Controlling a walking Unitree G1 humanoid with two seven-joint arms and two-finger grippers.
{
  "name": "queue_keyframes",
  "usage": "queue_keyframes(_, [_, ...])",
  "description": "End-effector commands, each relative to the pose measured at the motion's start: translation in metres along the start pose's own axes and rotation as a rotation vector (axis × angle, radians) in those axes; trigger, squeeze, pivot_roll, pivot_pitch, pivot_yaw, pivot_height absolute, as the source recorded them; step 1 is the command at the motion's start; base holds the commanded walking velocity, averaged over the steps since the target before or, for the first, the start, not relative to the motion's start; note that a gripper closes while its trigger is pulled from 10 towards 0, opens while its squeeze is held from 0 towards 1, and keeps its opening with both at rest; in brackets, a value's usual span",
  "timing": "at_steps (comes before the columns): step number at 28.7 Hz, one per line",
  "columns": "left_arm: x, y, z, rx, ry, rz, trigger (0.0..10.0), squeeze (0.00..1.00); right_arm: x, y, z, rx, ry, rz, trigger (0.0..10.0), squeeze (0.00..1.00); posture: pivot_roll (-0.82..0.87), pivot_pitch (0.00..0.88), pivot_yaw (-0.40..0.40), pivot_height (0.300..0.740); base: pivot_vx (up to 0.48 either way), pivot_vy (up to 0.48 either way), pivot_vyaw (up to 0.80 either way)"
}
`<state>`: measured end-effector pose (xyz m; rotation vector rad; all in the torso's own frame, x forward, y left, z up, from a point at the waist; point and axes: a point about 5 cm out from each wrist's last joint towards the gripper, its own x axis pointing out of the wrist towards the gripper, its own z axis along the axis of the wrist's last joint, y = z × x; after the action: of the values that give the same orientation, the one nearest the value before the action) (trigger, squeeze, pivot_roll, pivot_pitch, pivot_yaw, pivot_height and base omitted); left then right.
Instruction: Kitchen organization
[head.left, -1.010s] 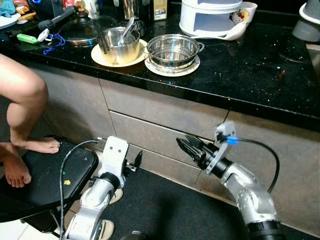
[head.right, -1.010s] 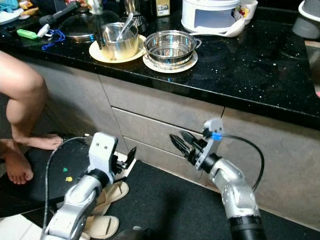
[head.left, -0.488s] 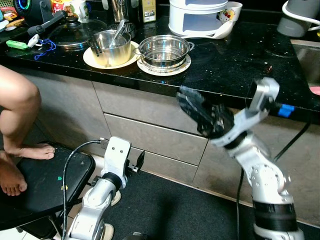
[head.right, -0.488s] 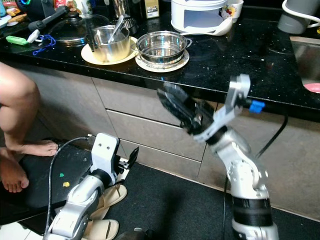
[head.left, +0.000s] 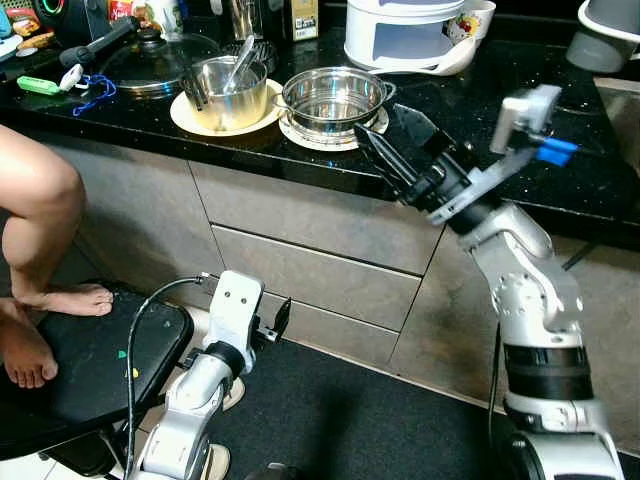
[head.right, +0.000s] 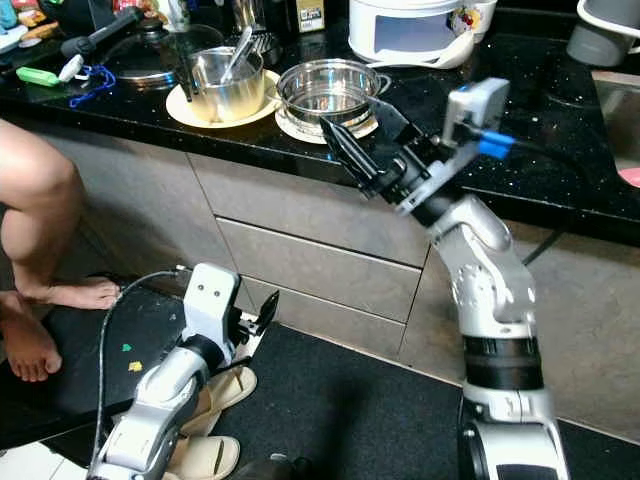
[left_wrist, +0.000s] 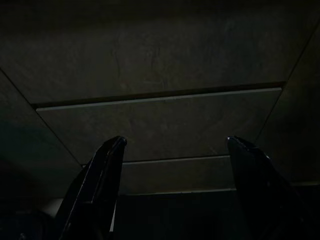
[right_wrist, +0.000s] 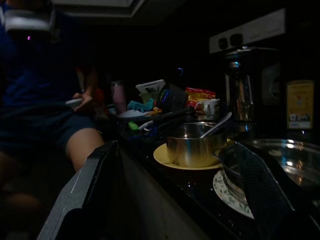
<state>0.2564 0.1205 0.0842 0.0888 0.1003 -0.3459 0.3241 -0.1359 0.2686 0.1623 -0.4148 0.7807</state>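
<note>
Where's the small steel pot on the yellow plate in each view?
Left eye view: small steel pot on the counter, upper left of centre, utensils inside.
Right eye view: same pot, upper left, on its yellow plate.
Left wrist view: dark drawer fronts, nothing of the counter top.
Right wrist view: pot at centre, between the open fingers.
Shared landmark: the wide steel pot beside it.

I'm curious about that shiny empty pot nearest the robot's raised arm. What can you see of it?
The steel pot is round, polished and looks empty, with a small side handle on its right. It stands upright on a patterned white plate on the black counter, beside a smaller pot on a yellow plate. The right hand, fingers open, hovers close beside it without touching.
</note>
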Motion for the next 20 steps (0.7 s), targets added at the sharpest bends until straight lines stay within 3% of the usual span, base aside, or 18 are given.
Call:
queue_keyframes(1, [-0.0015,0.0019,-0.0038,0.008,0.012,0.003,10.0,0.0,0.0039,0.0029,-0.0016,-0.023,0.009,0.012,10.0,0.0,0.06,0.038,0.003,0.74,0.277,0.0,0.0])
queue_keyframes(5, [-0.0015,0.0014,-0.0042,0.006,0.01,0.002,10.0,0.0,0.0099,0.0055,-0.0037,-0.088,0.041,0.028,10.0,0.0,0.05,0.039,0.003,0.74,0.28,0.0,0.0])
queue_keyframes(20, [-0.0014,-0.0012,-0.0035,0.004,-0.007,-0.029,10.0,0.0,0.0101,0.0076,-0.0105,-0.08,0.055,0.033,10.0,0.0,0.05,0.04,0.0,0.74,0.326,0.0,0.0])
